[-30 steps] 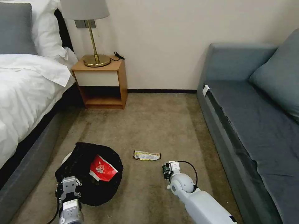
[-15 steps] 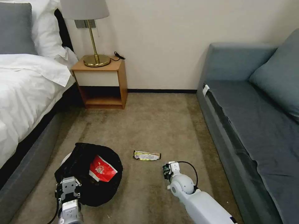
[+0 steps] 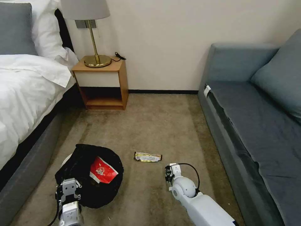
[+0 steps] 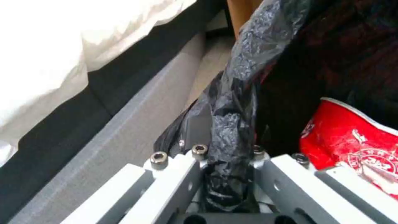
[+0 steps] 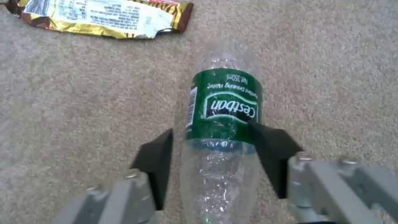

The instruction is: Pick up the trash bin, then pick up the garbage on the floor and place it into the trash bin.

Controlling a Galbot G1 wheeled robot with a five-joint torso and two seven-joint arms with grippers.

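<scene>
The trash bin (image 3: 82, 157), lined with a crinkled black bag, is low at my left. My left gripper (image 3: 69, 187) is shut on its bag-covered rim (image 4: 232, 130). A red-and-white packet (image 3: 102, 171) lies inside the bin (image 4: 352, 143). The flat gold-and-white wrapper (image 3: 148, 157) lies on the carpet. Just in front of it, to the right, my right gripper (image 3: 169, 174) is down at floor level. In the right wrist view its fingers (image 5: 155, 155) stand open on either side of a clear bottle with a green label (image 5: 224, 105). One pad touches the label and the other is a little off it.
A bed (image 3: 28, 94) runs along the left with its grey base close beside the bin. A wooden nightstand (image 3: 102, 83) with a brass lamp stands at the back wall. A grey sofa (image 3: 257, 125) lines the right. Open carpet lies between them.
My right gripper has opened partway in place. The left gripper and the bin have stayed put.
</scene>
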